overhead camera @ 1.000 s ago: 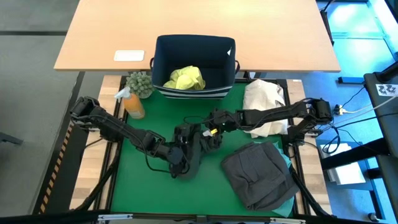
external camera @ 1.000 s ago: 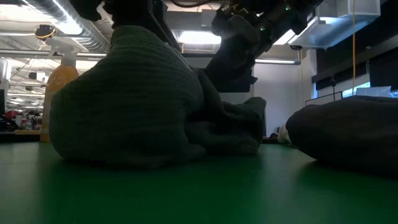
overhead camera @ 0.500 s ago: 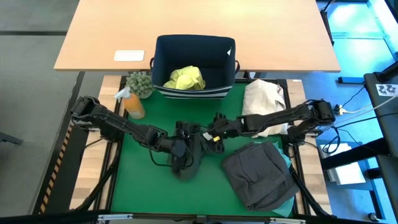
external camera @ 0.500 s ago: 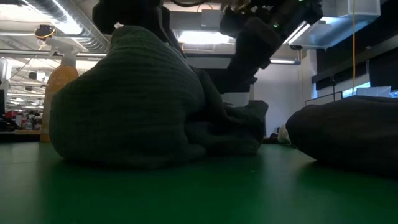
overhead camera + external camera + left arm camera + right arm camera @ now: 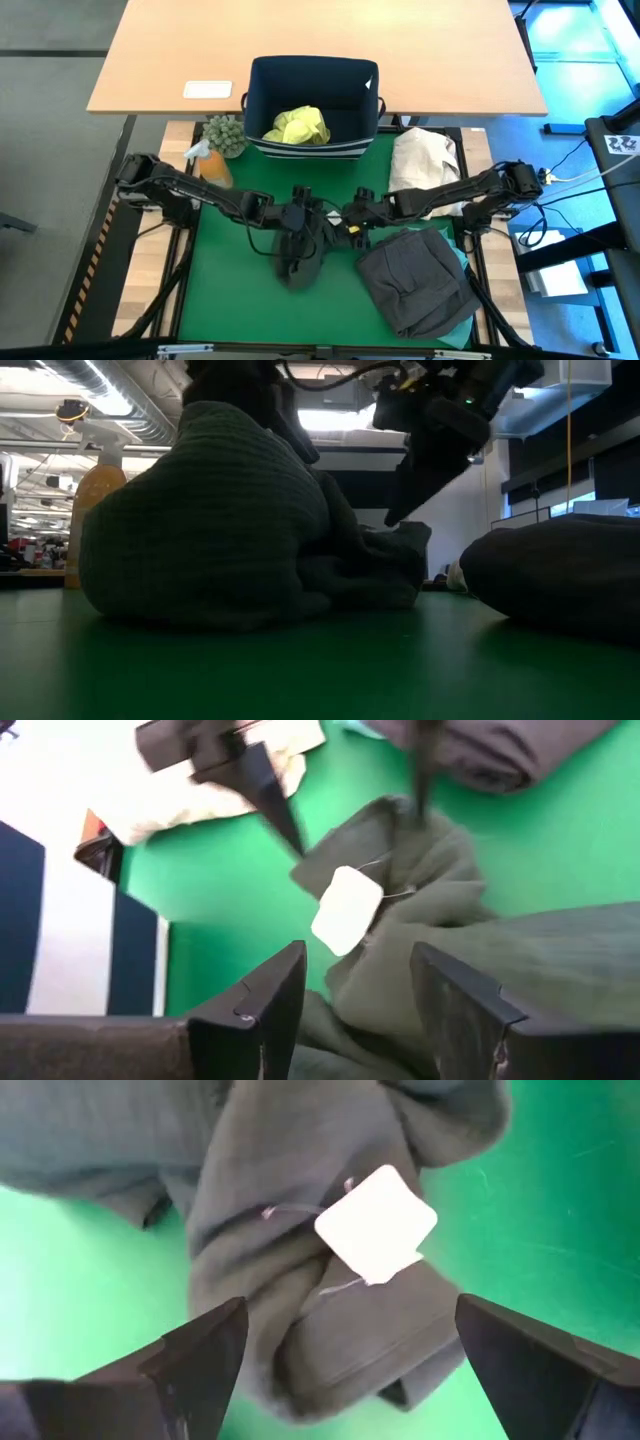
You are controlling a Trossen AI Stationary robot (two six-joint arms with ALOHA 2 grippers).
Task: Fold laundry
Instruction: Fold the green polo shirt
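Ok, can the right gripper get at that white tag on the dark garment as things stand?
Probably yes. The right gripper hangs open just over the dark olive garment, with the white tag lying exposed between its fingers and nothing covering it. The left gripper hovers close by and may crowd it.

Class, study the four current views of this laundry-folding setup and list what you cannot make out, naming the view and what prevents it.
- Any print on the white tag: right wrist view, the face is too washed out to tell.
- Left pincer grip on the dark garment: high view, the arm covers it; left wrist view shows the fingers apart with cloth between.
- Turquoise cloth: high view, the grey garment hides nearly all of it.
- Yellow-green shirt: high view, the navy bin walls hide its lower part.
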